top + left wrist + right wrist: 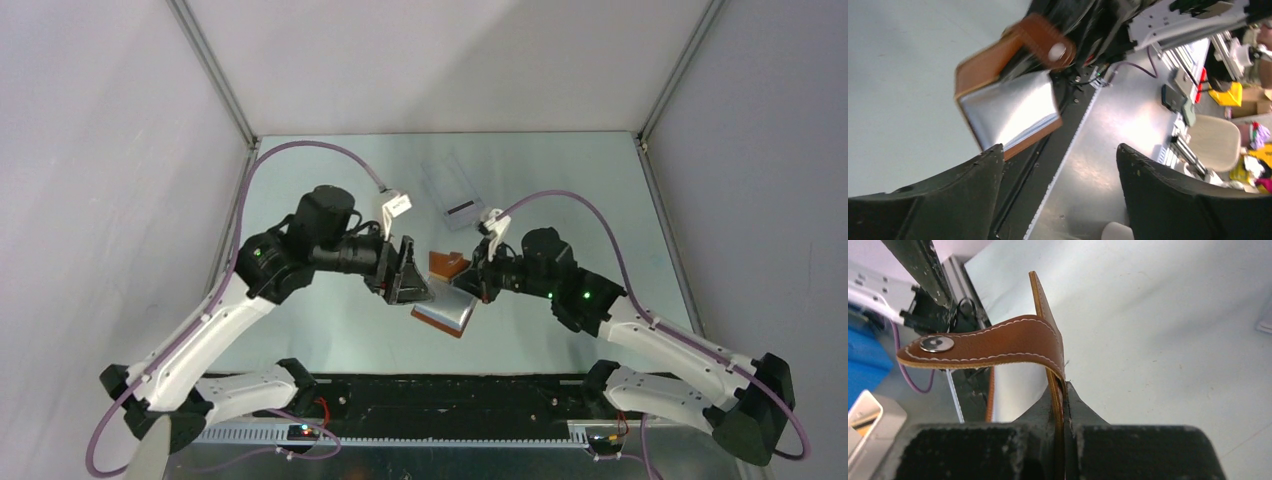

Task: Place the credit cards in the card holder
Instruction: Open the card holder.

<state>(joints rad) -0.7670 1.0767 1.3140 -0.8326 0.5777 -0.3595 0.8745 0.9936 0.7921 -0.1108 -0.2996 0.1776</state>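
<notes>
- My right claw (1062,407) is pinched shut on one brown leather flap of the card holder (447,305). The flap stands on edge between my two pads, rising straight out of the grip.
- The snap tab (978,344) curls over from that flap's top edge and hangs out to the side, its metal stud in free air.
- My left claw (1058,185) stands wide apart with nothing between its fingers (973,190).
- The card holder hangs open just ahead of my left claw, its pale silver-grey inner face turned toward that claw. Its lower brown corner comes right up to one fingertip; I cannot tell whether they touch.
- From above, the two claws face each other near the middle of the tabletop (330,180), with only the card holder between them. Its low edge hangs clear of the surface.
- A clear plastic box lies beyond the claws, toward the far edge and well apart from the card holder. A dark stripe shows on the nearer end.
- Bare surface runs out to the left and right of both arms as far as the pale side walls (100,200).
- A dark rail (450,395) carrying the arm bases closes off the near edge.
</notes>
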